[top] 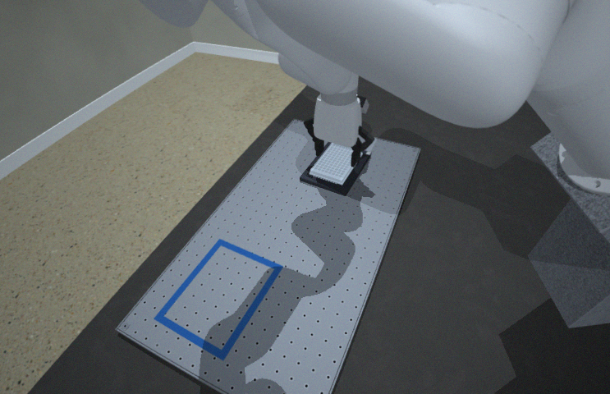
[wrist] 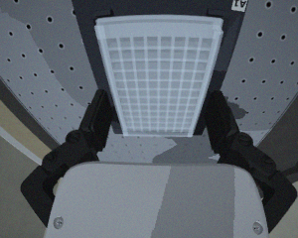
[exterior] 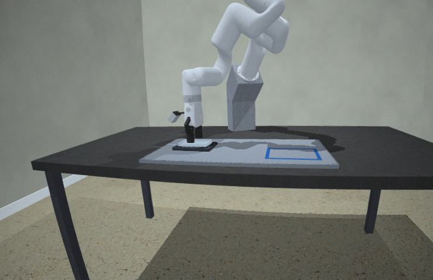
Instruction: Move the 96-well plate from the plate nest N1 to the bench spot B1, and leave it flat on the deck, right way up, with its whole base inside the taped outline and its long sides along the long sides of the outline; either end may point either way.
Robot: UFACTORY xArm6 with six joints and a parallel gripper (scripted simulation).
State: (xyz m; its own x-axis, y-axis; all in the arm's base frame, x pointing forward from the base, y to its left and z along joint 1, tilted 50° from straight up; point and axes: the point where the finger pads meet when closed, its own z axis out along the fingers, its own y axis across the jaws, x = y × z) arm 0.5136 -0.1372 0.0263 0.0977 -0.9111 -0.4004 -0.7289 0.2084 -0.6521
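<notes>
The white 96-well plate [top: 332, 163] lies flat in the black plate nest N1 [top: 335, 175] at the far end of the grey perforated deck [top: 272, 250]. My gripper [top: 338, 149] is open and low over the plate's far end, one black finger on each long side, with a small gap to each side. In the wrist view the plate [wrist: 160, 74] lies between the two spread fingers, and the nest [wrist: 156, 7] frames it. From the side, the fingers [exterior: 193, 136] reach down to the plate [exterior: 194, 143]. The blue taped outline B1 [top: 217, 298] is empty at the near end of the deck.
The deck rests on a dark table [exterior: 223, 158]. The arm's grey pedestal [exterior: 242, 102] stands behind the deck. The arm's shadow runs across the deck and over one corner of the outline [exterior: 292, 154].
</notes>
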